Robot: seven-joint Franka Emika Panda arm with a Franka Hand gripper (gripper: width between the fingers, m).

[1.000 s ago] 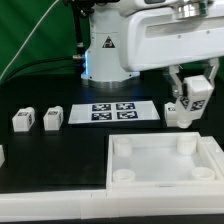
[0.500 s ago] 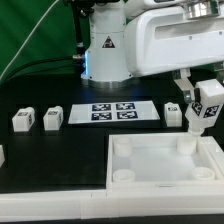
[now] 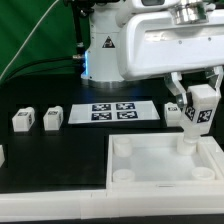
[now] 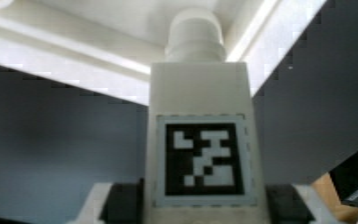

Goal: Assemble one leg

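My gripper is shut on a white leg with a black-and-white tag. It holds the leg upright over the far right corner of the large white tray-like part, its lower end at the round socket there. In the wrist view the leg fills the middle, tag facing the camera, its round peg against the tray's rim. The gripper pads press both sides of the leg. Two more legs lie at the exterior view's left. Another leg lies just behind the held one.
The marker board lies flat in the middle behind the tray. The robot base stands at the back. A further white part shows at the exterior view's left edge.
The gripper has moved with the leg toward the tray: one second ago it hung behind the tray's far right corner, now its lower end is at the corner socket.
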